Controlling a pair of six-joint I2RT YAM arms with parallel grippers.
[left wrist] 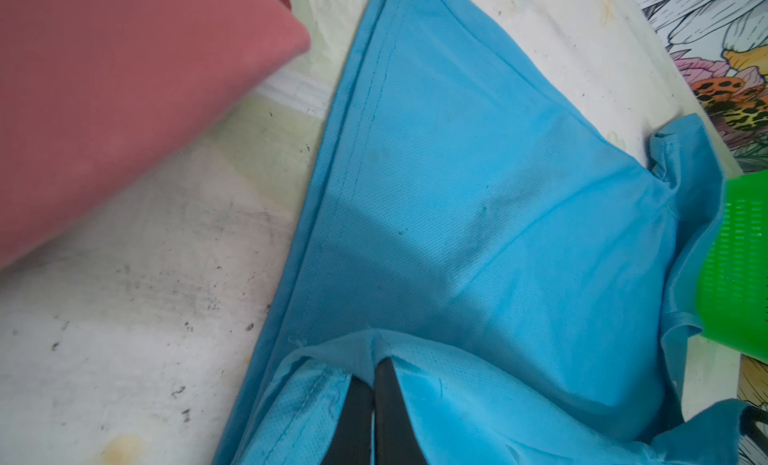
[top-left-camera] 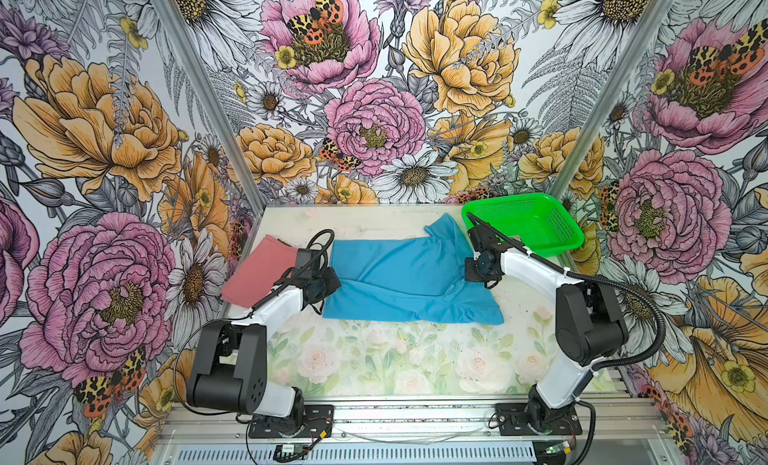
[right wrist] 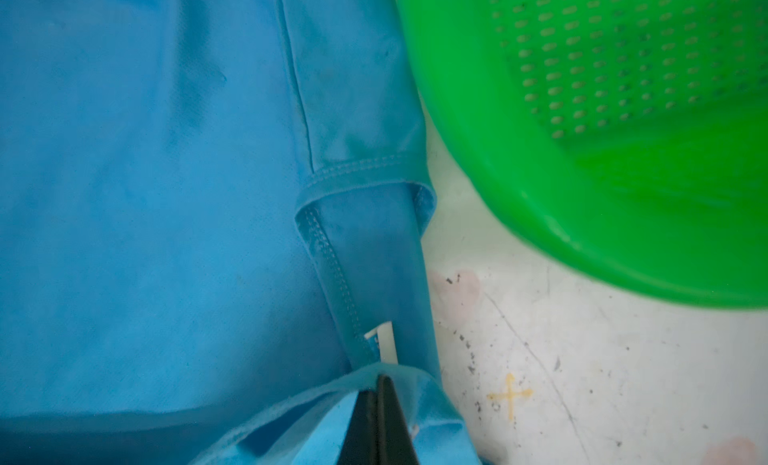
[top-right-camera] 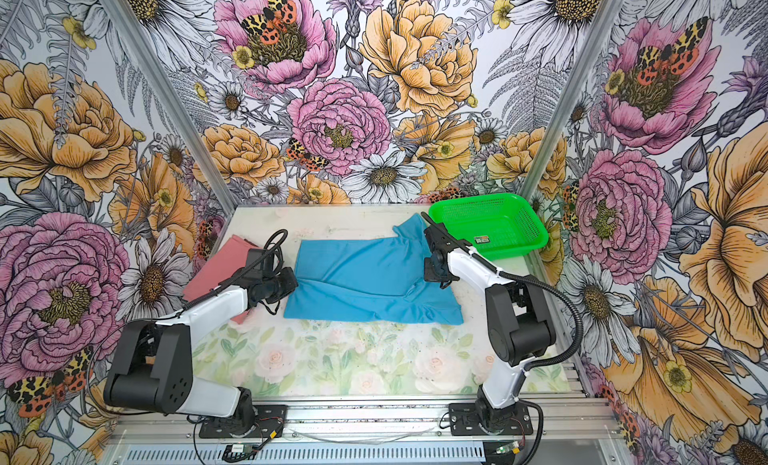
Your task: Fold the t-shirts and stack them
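Blue t-shirt (top-left-camera: 399,276) spread out, left gripper (left wrist: 376,367) clamped on its left edge, right gripper (right wrist: 380,379) clamped on its neckline, pink t-shirt (top-left-camera: 257,276) folded to its left

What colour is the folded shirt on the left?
Salmon pink shirt; shows best in the left wrist view.

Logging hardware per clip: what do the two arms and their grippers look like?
Both match: white shells, black joint housings, black base plates on an aluminium rail. The left arm has a looping black cable by its wrist; the right arm a black corrugated conduit fastened with white ties. The left gripper and right gripper end in slim black tapered fingers. No markings show.
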